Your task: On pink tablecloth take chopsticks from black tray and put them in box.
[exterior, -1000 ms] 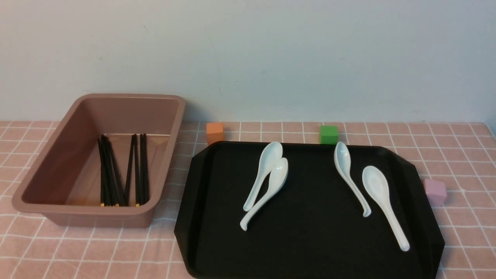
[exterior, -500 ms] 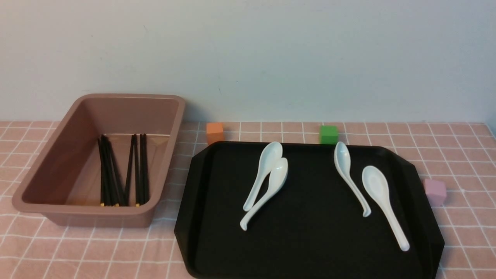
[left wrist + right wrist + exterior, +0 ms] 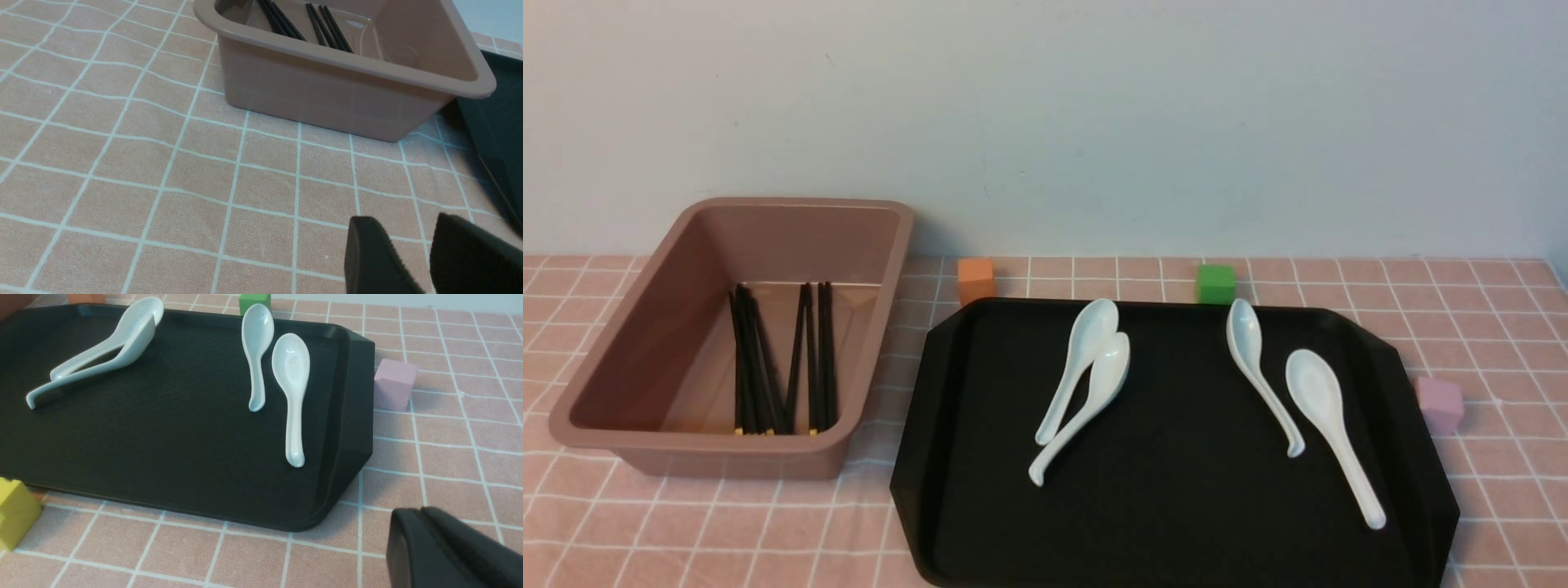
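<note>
Several black chopsticks (image 3: 776,359) with gold bands lie in the dusty-pink box (image 3: 621,359) at the left of the pink tablecloth (image 3: 727,531). They also show in the left wrist view (image 3: 306,24), inside the box (image 3: 335,94). The black tray (image 3: 1176,506) holds only white spoons; no chopsticks show on it. My left gripper (image 3: 408,228) is open and empty, low over the cloth, short of the box's near wall. My right gripper (image 3: 421,516) is shut and empty, over the cloth beside the tray's corner (image 3: 347,465). Neither arm shows in the front view.
Several white spoons (image 3: 1086,384) (image 3: 1327,416) lie on the tray. Small cubes stand around it: orange (image 3: 976,279), green (image 3: 1215,283), pink (image 3: 1439,403) and, in the right wrist view, yellow (image 3: 14,512). A pale wall rises behind.
</note>
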You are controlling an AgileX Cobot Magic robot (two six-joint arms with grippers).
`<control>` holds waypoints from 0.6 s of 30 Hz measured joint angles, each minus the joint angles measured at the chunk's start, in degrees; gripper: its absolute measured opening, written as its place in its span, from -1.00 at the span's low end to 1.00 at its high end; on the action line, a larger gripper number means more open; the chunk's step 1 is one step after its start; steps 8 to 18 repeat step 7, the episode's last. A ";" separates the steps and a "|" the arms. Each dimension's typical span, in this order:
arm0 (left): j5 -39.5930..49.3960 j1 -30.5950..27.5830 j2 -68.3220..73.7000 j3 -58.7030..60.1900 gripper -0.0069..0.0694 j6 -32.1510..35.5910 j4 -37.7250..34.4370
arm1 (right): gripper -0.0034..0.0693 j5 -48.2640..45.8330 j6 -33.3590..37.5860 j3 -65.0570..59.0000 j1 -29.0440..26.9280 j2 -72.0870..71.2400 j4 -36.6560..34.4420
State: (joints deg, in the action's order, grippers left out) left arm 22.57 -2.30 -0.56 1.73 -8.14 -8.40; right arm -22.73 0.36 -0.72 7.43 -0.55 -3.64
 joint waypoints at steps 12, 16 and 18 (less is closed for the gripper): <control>0.00 0.00 0.00 0.00 -0.19 0.00 0.00 | -0.77 0.00 0.00 0.00 0.00 0.00 0.00; 0.00 0.00 0.00 0.00 -0.19 0.00 0.00 | -0.77 0.00 0.00 0.00 0.00 0.00 0.00; 0.00 0.00 0.00 0.00 -0.19 0.00 0.00 | -0.77 0.00 0.00 0.00 0.00 0.00 0.00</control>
